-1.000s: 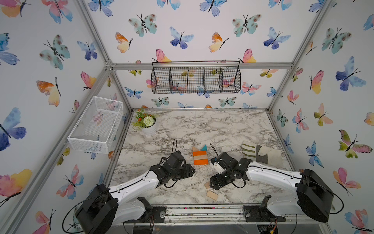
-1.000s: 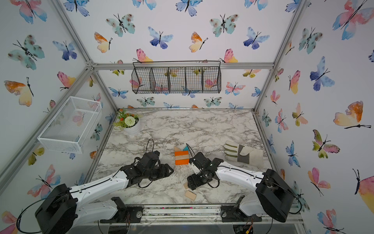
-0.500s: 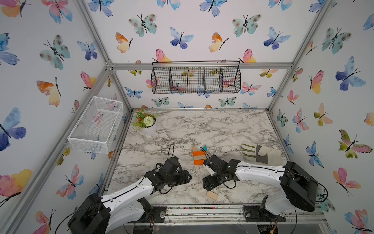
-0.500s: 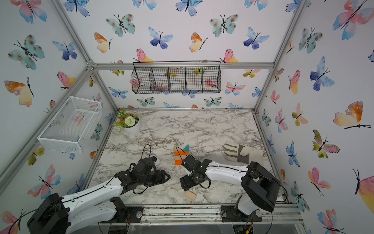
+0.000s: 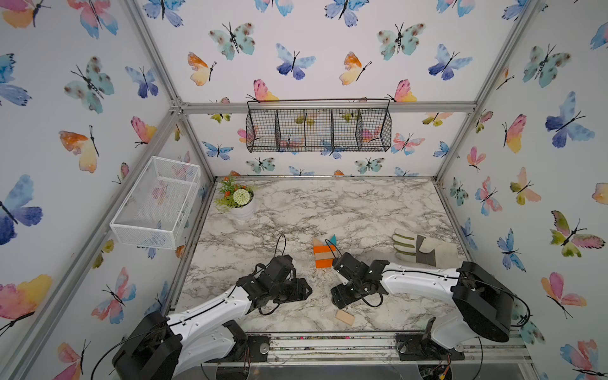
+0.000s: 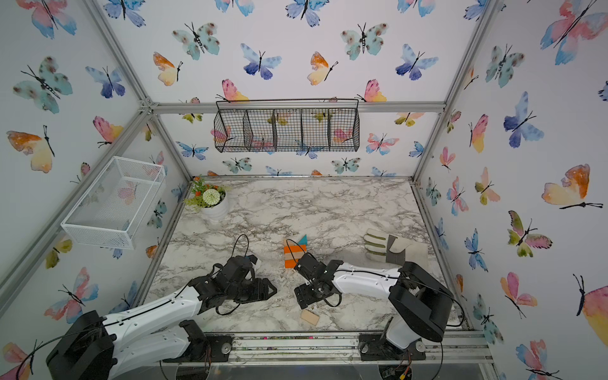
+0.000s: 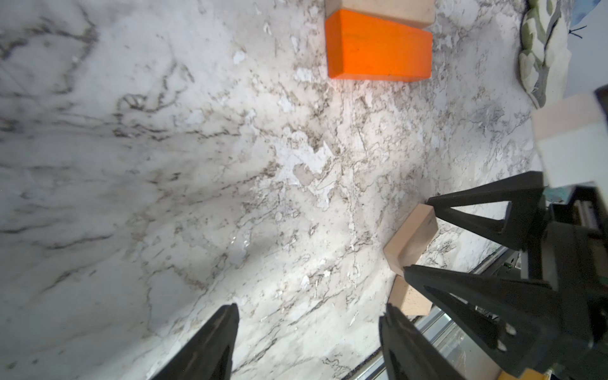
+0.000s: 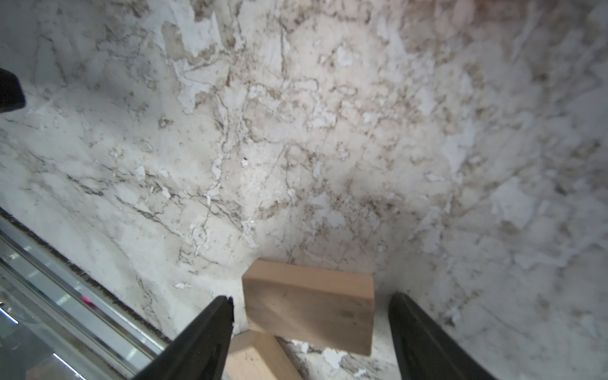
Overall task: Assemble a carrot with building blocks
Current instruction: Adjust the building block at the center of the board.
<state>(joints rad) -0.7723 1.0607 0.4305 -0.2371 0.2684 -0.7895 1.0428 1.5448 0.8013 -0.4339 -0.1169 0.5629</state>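
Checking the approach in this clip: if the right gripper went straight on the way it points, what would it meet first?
Probably the pale wooden block lying between the open jaws of the right gripper, then the marble tabletop under it; how near the block is cannot be told.

We find both top views bright, evenly lit and sharp, with wide-angle stretch at the edges. In the wrist views the tabletop [image 8: 296, 131] ahead of the right gripper [image 8: 311, 297] is bright, blurring and greying toward the corners. Soft grey shadow lies beside the left gripper [image 7: 311, 307].
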